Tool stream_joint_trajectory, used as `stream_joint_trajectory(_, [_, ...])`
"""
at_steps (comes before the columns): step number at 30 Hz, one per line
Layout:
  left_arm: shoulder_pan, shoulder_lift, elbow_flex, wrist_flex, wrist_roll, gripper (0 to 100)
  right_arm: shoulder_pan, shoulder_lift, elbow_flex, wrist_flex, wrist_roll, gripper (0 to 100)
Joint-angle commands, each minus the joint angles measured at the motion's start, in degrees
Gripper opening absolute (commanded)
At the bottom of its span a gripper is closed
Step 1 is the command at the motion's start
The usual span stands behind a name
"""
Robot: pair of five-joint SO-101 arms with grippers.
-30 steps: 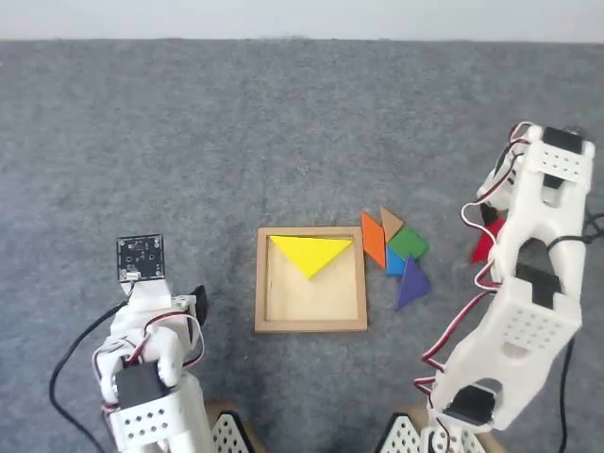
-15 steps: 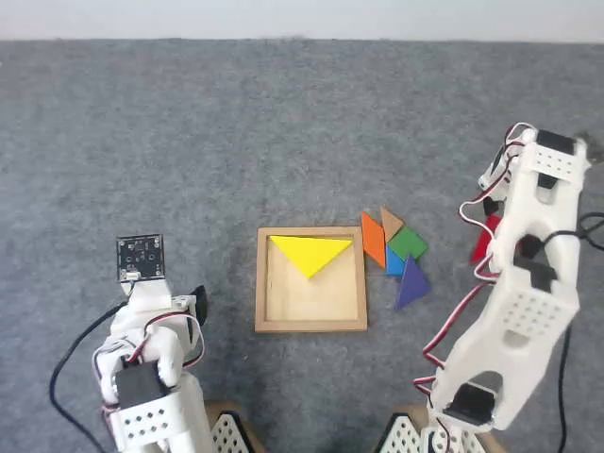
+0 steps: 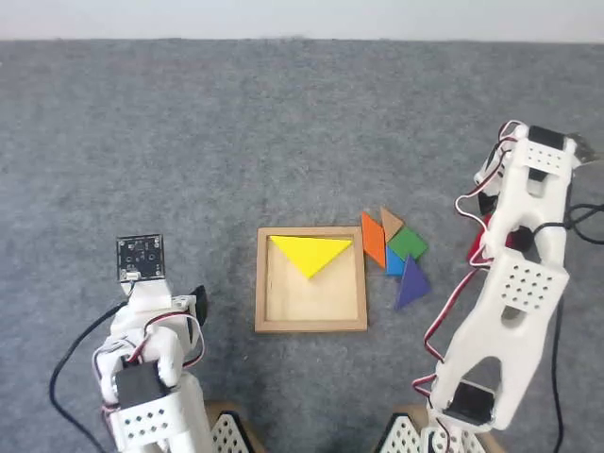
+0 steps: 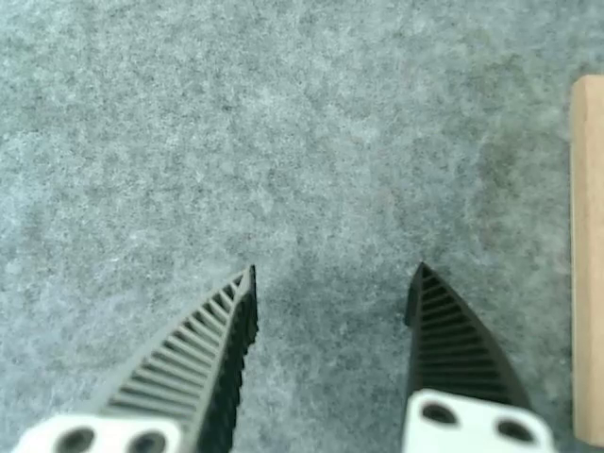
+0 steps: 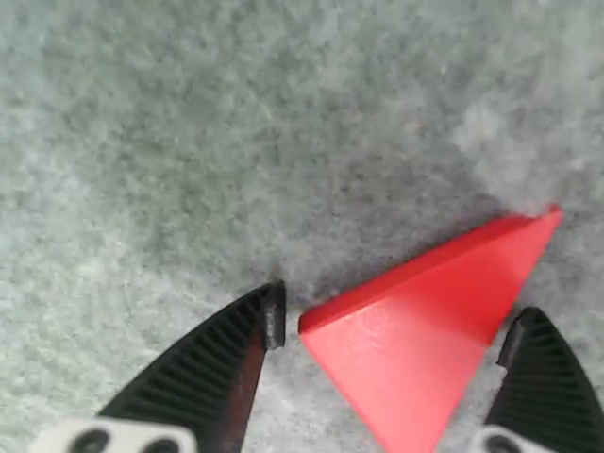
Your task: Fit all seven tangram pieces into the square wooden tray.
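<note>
The right claw (image 5: 396, 326) is spread wide astride the red triangle (image 5: 425, 311) on the tabletop (image 3: 189, 142) and grips nothing. The left claw (image 4: 330, 288) is open and empty beside the tray (image 3: 311, 325), which holds the yellow triangle (image 3: 310, 251). Five further pieces (image 3: 394, 255) lie between the tray and the red triangle.

7 tangram pieces (image 3: 310, 253), 1 tray (image 3: 311, 325), 2 arms (image 3: 514, 293)

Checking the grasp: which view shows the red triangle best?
The right wrist view: the red triangle lies between the open fingers of the right gripper. In the high view the arm covers most of it. The left wrist view faces carpet.
</note>
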Motion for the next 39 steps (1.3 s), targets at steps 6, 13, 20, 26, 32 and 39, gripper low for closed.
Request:
stream_joint_trajectory(6, [-0.3, -0.9, -0.5, 0.3, 0.5, 24, -2.6, 1.5, -5.2, 5.1, 3.7, 29.2])
stream_joint_trajectory(13, [-0.3, -0.9, -0.5, 0.3, 0.5, 24, -2.2, 1.4, -5.2, 6.4, 3.9, 25.8])
stream_joint_trajectory(20, [-0.3, -0.9, -0.5, 0.3, 0.5, 24, -3.5, -2.5, -6.3, 11.5, 4.1, 24.6])
stream_joint_trajectory(26, [-0.3, -0.9, -0.5, 0.3, 0.5, 24, -6.3, -6.7, -6.3, 15.9, 7.6, 24.5])
stream_joint_trajectory(32, [-0.3, -0.9, -0.5, 0.3, 0.5, 24, -9.5, -12.6, -6.0, 18.9, 8.1, 24.5])
stream_joint_trajectory(39, [-0.3, -0.9, -0.5, 0.3, 0.5, 24, -9.3, -11.6, -2.9, 16.7, 7.7, 31.1])
